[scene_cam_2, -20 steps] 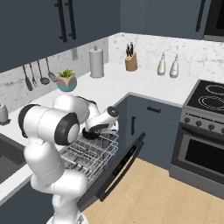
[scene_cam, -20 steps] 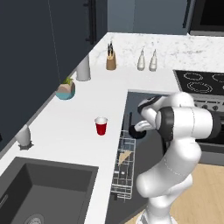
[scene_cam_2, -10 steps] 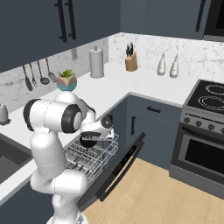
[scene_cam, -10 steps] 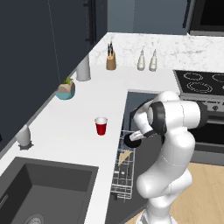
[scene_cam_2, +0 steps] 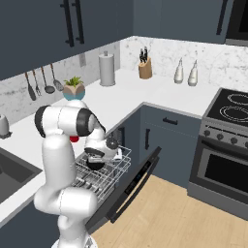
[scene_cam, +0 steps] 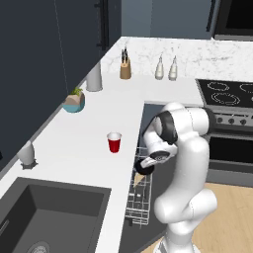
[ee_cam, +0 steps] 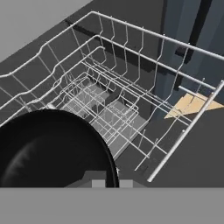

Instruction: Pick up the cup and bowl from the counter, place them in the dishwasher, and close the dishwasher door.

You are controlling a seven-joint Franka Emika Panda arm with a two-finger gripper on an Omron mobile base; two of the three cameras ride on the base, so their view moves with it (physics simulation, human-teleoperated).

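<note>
Hand view is showing the hand [ee_cam: 107, 183] clamping the bowl [ee_cam: 52, 148] by its rim above the wire rack [ee_cam: 131, 87]. Releasing here is probably risking the bowl tipping on the tines, while the cup [scene_cam: 114, 143] is waiting on the tabletop [scene_cam: 74, 143].

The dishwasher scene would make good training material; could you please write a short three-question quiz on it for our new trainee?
1. True or false: the cup stands upright on the counter.
2. What does the pincer hold? A) the cup B) the bowl C) nothing
3. Fill in: the bowl hangs over the pulled-out wire ____ of the dishwasher.

Key:
1. True. The red cup stands on the white counter, near its edge.
2. B. The pincer is shut on the black bowl.
3. Rack. The dishwasher door is lowered, open.
</note>
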